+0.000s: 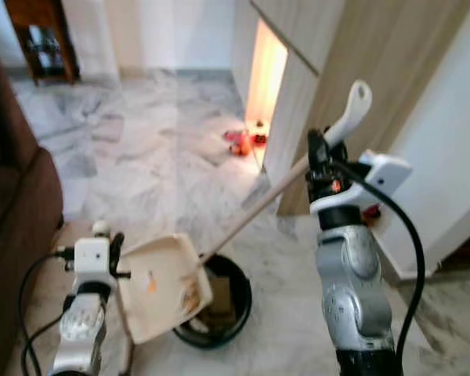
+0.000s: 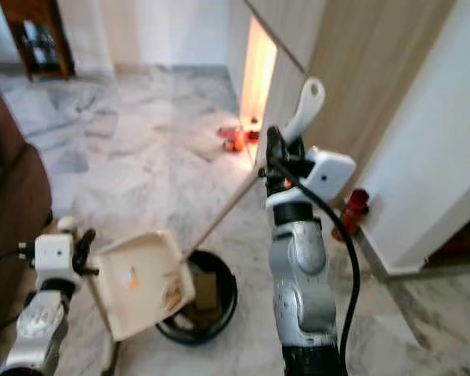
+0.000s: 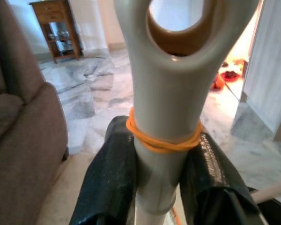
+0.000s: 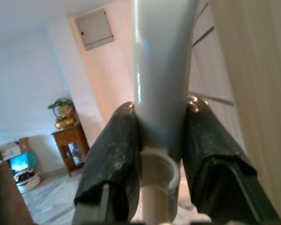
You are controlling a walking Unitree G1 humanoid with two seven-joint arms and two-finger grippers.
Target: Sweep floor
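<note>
Fingers (image 4: 113, 159) of the right gripper (image 1: 323, 160), centre right of the frame, clench the pale dustpan handle (image 1: 352, 110); its shaft runs down-left toward the black bin (image 1: 235, 301). We note the left gripper (image 3: 161, 173), lower left, clamped on the broom handle (image 3: 166, 93), which is banded with an orange elastic. Cream dustpan (image 1: 160, 286) sits tilted above the bin at bottom centre, with what looks like debris in it, though blur hampers us. Brown sofa (image 1: 16, 227) at left edge, marble floor (image 1: 157, 149) beyond.
</note>
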